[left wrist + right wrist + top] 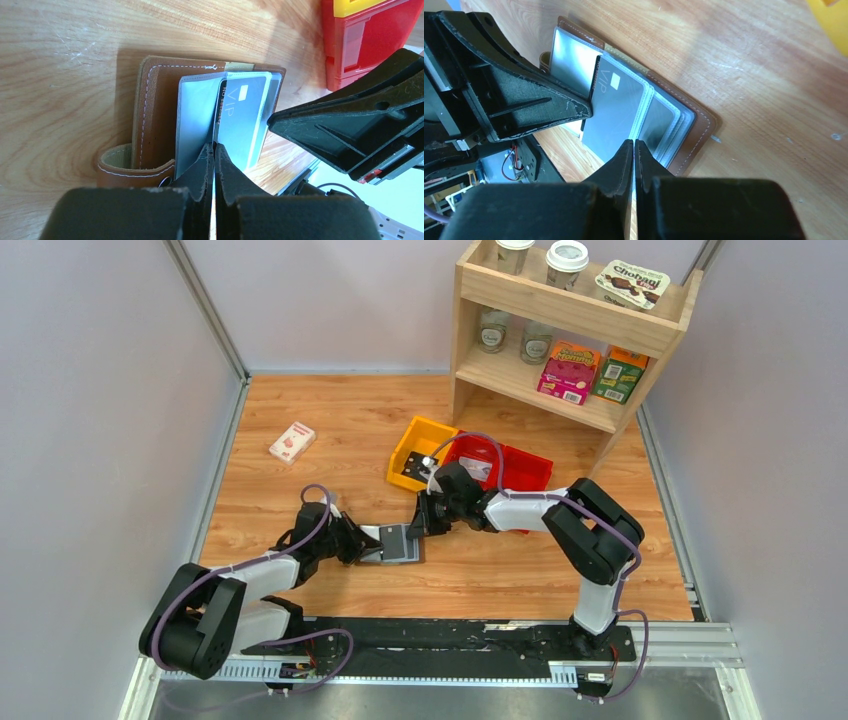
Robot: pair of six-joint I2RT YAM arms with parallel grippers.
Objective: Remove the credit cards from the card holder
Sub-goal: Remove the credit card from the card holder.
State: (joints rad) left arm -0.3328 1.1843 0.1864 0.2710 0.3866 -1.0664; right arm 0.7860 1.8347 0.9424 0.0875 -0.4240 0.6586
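Note:
The brown card holder (402, 543) lies open on the wooden table between my two grippers. In the left wrist view its brown cover (155, 110) and clear grey-blue sleeves show, with a grey VIP card (242, 117) in the middle sleeve. My left gripper (214, 146) is shut on the near edge of a sleeve, at the fold beside the card. My right gripper (634, 142) is shut on the edge of the VIP card (616, 107) and its sleeve. The two grippers face each other across the holder (696, 125), left (372, 546) and right (418, 525).
A yellow bin (420, 445) and a red bin (520, 468) stand just behind the right gripper; the red bin also shows in the left wrist view (370, 40). A white-and-red small box (292, 441) lies at the far left. A wooden shelf (570, 310) with goods stands at the back right.

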